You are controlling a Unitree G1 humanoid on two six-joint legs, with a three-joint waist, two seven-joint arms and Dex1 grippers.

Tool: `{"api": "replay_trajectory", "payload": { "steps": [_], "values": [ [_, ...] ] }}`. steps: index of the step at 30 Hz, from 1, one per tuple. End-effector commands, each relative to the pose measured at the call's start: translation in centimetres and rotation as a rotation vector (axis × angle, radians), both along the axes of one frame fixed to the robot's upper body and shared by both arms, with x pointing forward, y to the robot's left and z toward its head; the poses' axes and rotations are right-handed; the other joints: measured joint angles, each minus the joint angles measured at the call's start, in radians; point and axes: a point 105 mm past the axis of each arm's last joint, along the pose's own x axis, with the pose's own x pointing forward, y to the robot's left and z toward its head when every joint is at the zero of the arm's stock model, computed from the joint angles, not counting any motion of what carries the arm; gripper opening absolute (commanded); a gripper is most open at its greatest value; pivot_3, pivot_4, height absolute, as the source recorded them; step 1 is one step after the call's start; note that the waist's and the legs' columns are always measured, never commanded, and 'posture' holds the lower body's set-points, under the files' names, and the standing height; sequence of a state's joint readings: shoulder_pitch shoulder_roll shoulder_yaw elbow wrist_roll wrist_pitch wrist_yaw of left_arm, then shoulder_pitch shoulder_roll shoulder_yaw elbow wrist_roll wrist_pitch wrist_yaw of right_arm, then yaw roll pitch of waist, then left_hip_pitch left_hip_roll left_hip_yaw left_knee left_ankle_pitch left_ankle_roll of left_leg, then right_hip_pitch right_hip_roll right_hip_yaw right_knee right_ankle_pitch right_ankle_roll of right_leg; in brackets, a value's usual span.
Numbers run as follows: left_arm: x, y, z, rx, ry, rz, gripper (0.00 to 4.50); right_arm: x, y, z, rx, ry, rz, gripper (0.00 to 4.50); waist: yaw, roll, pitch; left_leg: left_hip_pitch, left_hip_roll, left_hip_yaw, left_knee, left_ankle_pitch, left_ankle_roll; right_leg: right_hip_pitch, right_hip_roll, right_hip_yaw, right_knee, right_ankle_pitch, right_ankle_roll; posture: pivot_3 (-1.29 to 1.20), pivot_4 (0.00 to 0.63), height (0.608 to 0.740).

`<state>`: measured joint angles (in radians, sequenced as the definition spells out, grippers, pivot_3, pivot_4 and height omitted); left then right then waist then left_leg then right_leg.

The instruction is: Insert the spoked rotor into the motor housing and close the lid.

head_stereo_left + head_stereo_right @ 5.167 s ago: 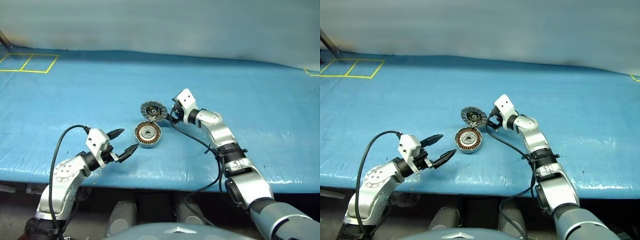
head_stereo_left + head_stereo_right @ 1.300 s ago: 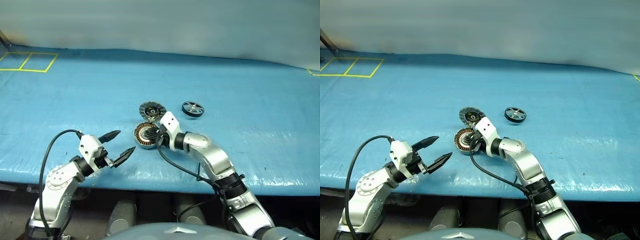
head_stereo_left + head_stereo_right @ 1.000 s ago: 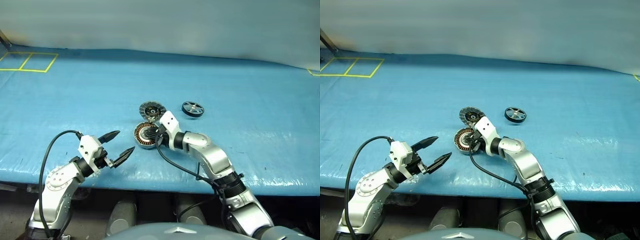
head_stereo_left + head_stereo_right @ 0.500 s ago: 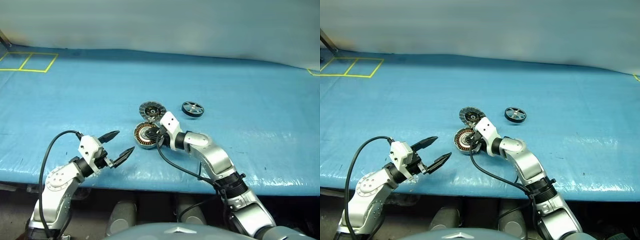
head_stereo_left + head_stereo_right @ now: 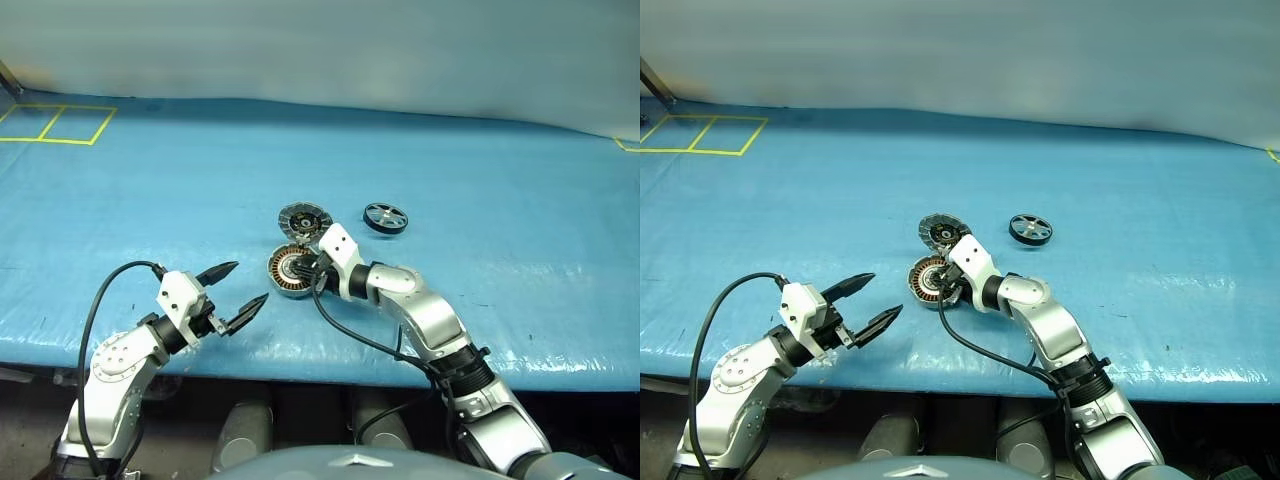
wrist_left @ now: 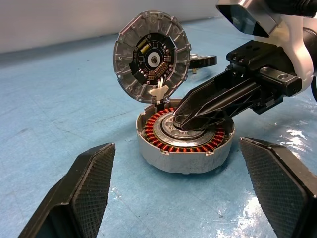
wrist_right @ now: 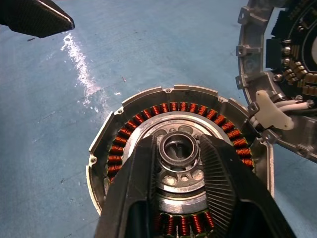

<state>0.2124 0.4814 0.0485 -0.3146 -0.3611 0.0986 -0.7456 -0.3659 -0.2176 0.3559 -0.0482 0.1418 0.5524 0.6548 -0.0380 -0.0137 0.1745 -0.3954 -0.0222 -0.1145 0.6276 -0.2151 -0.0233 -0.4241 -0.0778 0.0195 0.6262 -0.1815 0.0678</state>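
The motor housing (image 5: 284, 272) lies open on the blue table, copper windings ringing its silver hub (image 7: 178, 148). Its lid (image 5: 304, 218) stands up on a hinge at the far rim, dark inner face (image 6: 151, 57) toward me. The spoked rotor (image 5: 385, 217) lies flat to the right of the lid, apart from both. My right gripper (image 7: 178, 144) reaches into the housing, its fingers (image 6: 218, 101) slightly apart on either side of the hub. Nearer me and to the left, my left gripper (image 5: 250, 282) is open and empty, pointing at the housing from a short way off.
Yellow taped squares (image 5: 60, 122) mark the far left of the table. The right arm's black cable (image 5: 350, 335) loops over the table near the front edge (image 5: 300, 365). A pale wall (image 5: 320, 50) stands behind the table.
Since the earliest frames my right gripper has moved from beside the lid to the housing, and the rotor now lies on the table. Over the last second neither arm has shifted.
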Motion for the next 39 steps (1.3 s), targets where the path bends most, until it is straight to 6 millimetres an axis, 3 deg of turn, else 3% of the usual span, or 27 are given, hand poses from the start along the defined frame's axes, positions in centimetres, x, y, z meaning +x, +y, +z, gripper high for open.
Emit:
{"api": "replay_trajectory", "payload": {
  "steps": [1, 7, 16, 20, 31, 34, 39],
  "values": [
    [0.1, -0.1, 1.0, 0.007, -0.053, -0.008, 4.38, -0.4, 0.3, 0.3, 0.01, -0.017, 0.022, 2.69, 0.0, 0.0, 0.0, 0.0, 0.0, 0.0, 0.0, 0.0, 0.0, 0.0, 0.0, 0.0, 0.0, 0.0, 0.0, 0.0, 0.15, 0.74],
    [0.2, -0.2, 0.9, 0.012, -0.054, -0.006, 4.38, -0.2, 0.5, 1.8, 0.073, -0.044, 0.014, 4.48, 0.0, 0.0, 0.0, 0.0, 0.0, 0.0, 0.0, 0.0, 0.0, 0.001, 0.0, 0.0, 0.0, 0.0, 0.0, 0.0, 0.15, 0.74],
    [0.2, -0.2, 0.6, 0.019, -0.054, 0.001, 4.38, 0.4, 0.5, 2.6, 0.13, -0.046, -0.015, 4.48, 0.0, 0.0, 0.0, 0.0, 0.0, 0.0, 0.0, 0.0, 0.0, 0.0, 0.0, 0.0, 0.0, 0.0, 0.0, 0.0, 0.15, 0.74],
    [0.2, -0.2, 0.5, 0.022, -0.056, 0.005, 4.38, 0.5, 0.4, 2.1, 0.114, -0.033, -0.02, 3.62, 0.0, 0.0, 0.0, 0.0, 0.0, 0.0, 0.0, 0.0, 0.0, 0.0, 0.0, 0.0, 0.0, 0.0, 0.0, 0.0, 0.15, 0.74],
    [0.1, 0.1, 0.2, 0.032, -0.052, 0.02, 4.38, 0.8, 0.8, 1.8, 0.111, -0.012, -0.021, 0.03, 0.0, 0.0, 0.0, 0.0, 0.0, 0.0, 0.0, 0.0, 0.0, 0.0, 0.0, 0.0, 0.0, 0.0, 0.0, 0.0, 0.15, 0.74],
    [0.1, 0.1, 0.1, 0.035, -0.05, 0.024, 4.38, 0.7, 1.0, 1.7, 0.102, -0.017, -0.012, 0.03, 0.0, 0.0, 0.0, 0.0, 0.0, 0.0, 0.0, 0.0, 0.0, 0.0, 0.0, 0.0, 0.0, 0.0, 0.0, 0.0, 0.15, 0.74],
    [0.1, 0.2, 0.1, 0.04, -0.053, 0.031, 4.38, 0.6, 0.9, 0.0, 0.014, -0.005, -0.019, 0.03, -0.001, 0.0, 0.0, 0.0, 0.0, 0.0, 0.0, 0.0, 0.0, 0.0, 0.0, 0.0, 0.0, 0.0, 0.0, 0.0, 0.15, 0.74]
  ]
}}
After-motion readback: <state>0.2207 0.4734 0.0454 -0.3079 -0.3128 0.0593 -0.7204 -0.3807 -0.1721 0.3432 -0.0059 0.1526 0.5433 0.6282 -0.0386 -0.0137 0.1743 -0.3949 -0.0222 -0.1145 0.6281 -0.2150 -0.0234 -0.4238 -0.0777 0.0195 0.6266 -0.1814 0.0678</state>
